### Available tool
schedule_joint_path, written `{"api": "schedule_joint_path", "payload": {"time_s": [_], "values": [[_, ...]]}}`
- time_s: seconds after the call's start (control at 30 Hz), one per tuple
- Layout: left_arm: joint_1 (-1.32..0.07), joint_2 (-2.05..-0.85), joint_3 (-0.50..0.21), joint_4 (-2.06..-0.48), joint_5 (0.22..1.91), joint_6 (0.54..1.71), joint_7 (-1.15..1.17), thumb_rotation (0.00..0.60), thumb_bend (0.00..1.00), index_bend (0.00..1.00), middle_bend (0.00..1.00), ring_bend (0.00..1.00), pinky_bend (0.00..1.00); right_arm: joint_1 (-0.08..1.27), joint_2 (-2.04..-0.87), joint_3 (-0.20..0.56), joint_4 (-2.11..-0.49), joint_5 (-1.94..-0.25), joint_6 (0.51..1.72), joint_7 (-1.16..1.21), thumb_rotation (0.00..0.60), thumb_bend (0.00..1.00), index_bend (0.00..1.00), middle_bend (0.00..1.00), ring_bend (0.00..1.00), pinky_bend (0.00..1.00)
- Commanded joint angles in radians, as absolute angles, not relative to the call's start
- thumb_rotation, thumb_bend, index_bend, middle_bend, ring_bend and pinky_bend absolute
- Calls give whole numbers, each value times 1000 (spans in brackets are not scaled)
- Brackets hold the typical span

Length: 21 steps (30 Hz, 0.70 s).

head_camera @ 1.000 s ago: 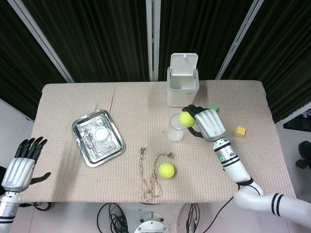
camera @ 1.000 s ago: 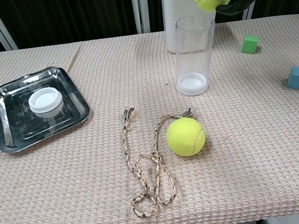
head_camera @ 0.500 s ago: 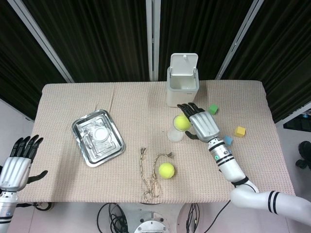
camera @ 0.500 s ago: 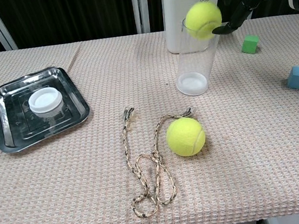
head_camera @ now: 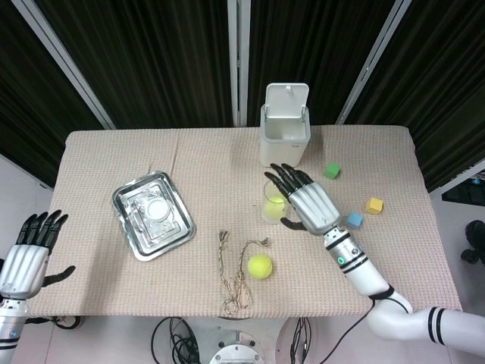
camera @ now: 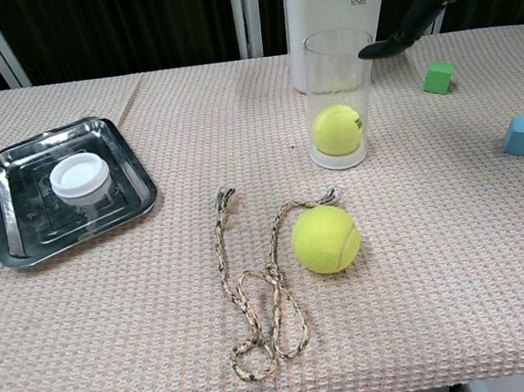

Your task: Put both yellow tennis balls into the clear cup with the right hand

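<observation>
One yellow tennis ball (camera: 337, 130) lies at the bottom of the clear cup (camera: 335, 67), which stands upright mid-table in front of a white bin. From the head view the ball in the cup (head_camera: 273, 208) shows just left of my right hand. The other yellow tennis ball (head_camera: 260, 265) rests on the cloth nearer the front edge, close to a rope end (camera: 324, 198). My right hand (head_camera: 305, 203) hovers over the cup's right side, fingers spread, holding nothing. My left hand (head_camera: 29, 255) hangs open off the table's left front corner.
A white lidded bin (head_camera: 285, 125) stands behind the cup. A steel tray (head_camera: 129, 202) with a white lid sits at the left. A tangled rope (camera: 255, 297) lies by the loose ball. Green (head_camera: 333, 171), blue (camera: 523, 135) and yellow (head_camera: 374, 205) blocks lie to the right.
The right hand carried a ball over the cup and let go; the ball dropped to the cup's bottom. The hand then opened and shifted toward the front. The left hand barely moved.
</observation>
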<state>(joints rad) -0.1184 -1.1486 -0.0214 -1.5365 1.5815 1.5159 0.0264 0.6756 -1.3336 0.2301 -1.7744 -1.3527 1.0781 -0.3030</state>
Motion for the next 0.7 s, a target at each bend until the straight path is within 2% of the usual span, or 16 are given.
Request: {"api": "schedule_joint_path", "payload": {"time_s": [0.03,0.2,0.37,0.7], "values": [[-117,-1148,-21,-1539,1582,1518,27,600,49,41,12,0,0,648,-1296,148,-1853,-1464,1096,-315,600,117,0,13,0,166],[-114,-1148,-18,-1537,1575,1514,24,600,49,41,12,0,0,610,-1288,54,-1890,-1561,1112,-358,600,125,0,15,0,162],[-111,-1151,-16,-1530,1573,1514,19,600,48,41,12,0,0,589,-1303,-9,-1876,-1619,1106,-395,600,131,0,22,0,162],[-108,-1157,-14,-1515,1570,1511,5,600,49,42,12,0,0,590,-1394,-21,-1769,-1545,1024,-442,600,148,0,42,0,161]]}}
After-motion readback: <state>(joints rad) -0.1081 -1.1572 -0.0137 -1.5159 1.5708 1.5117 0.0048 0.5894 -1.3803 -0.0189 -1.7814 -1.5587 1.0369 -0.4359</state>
